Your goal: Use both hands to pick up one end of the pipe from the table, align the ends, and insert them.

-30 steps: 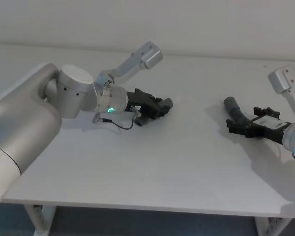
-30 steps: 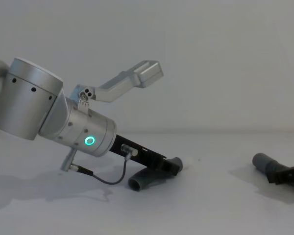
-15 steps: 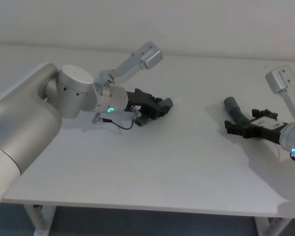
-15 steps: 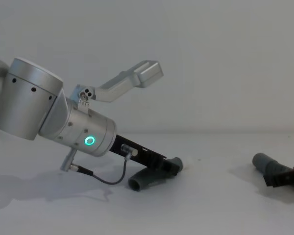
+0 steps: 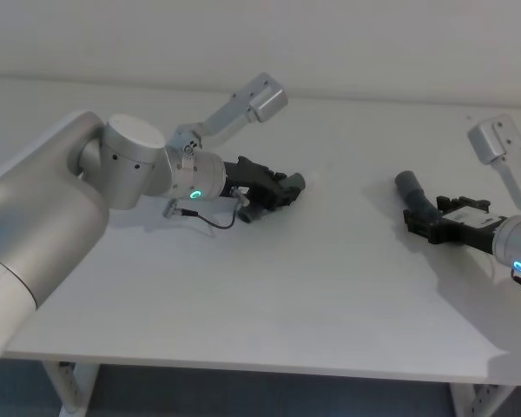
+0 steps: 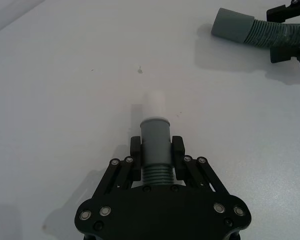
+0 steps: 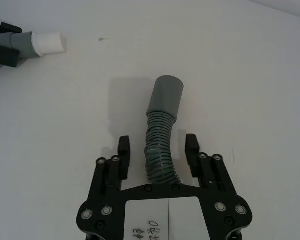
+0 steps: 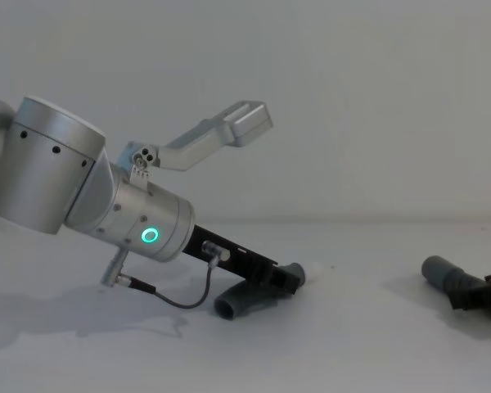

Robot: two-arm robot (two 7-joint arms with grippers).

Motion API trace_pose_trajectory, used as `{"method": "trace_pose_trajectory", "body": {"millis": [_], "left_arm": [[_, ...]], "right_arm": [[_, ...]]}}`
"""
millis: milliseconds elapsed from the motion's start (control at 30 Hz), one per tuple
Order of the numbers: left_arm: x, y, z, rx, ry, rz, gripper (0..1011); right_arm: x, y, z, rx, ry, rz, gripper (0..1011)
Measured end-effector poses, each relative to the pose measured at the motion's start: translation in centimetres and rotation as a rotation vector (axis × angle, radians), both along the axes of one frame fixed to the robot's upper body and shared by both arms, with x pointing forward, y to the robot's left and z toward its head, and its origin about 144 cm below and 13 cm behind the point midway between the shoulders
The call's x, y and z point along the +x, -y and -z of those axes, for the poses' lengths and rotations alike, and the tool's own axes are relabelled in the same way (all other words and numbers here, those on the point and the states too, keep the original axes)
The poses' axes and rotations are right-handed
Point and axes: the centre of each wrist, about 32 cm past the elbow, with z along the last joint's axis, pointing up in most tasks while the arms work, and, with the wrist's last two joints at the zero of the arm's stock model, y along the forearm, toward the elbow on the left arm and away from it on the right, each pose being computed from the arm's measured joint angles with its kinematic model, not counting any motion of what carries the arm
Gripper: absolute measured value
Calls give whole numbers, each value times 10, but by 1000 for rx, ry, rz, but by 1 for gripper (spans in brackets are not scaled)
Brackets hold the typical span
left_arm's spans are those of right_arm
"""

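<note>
The short pipe piece lies low over the table, its grey cuff and white spigot pointing away from my left gripper. That gripper is shut on the smooth cuff just ahead of the ribs; it also shows at the table's left-centre. The longer pipe piece rests on the table at the right, its plain cuff pointing away. My right gripper is open, one finger on each side of the ribs with gaps.
A thin dark cable loops under the left wrist near the table. The two pipe ends lie well apart, with bare white table between them. The table's front edge runs near the bottom of the head view.
My right gripper has begun to close around the longer piece. The left arm and the short piece have stayed put.
</note>
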Motion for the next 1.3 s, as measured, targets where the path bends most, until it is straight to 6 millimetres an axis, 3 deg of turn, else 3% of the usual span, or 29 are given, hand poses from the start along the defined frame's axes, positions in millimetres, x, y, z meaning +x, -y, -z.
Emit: {"method": "trace_pose_trajectory", "body": {"millis": [67,233,433,933,1300], "left_arm": [[0,0,0,0,0,0,343],[0,0,0,0,0,0,343],[0,0,0,0,0,0,343],[0,0,0,1,3,1,343],[-3,-1,-8,21,79,24,343]], "right_arm": [[0,0,0,0,-1,1,629],[0,0,0,0,-3,2,424],[0,0,0,0,-4,4,278],[0,1,0,7,7,4,273],[-6,6,-2,58,111,-50,273]]}}
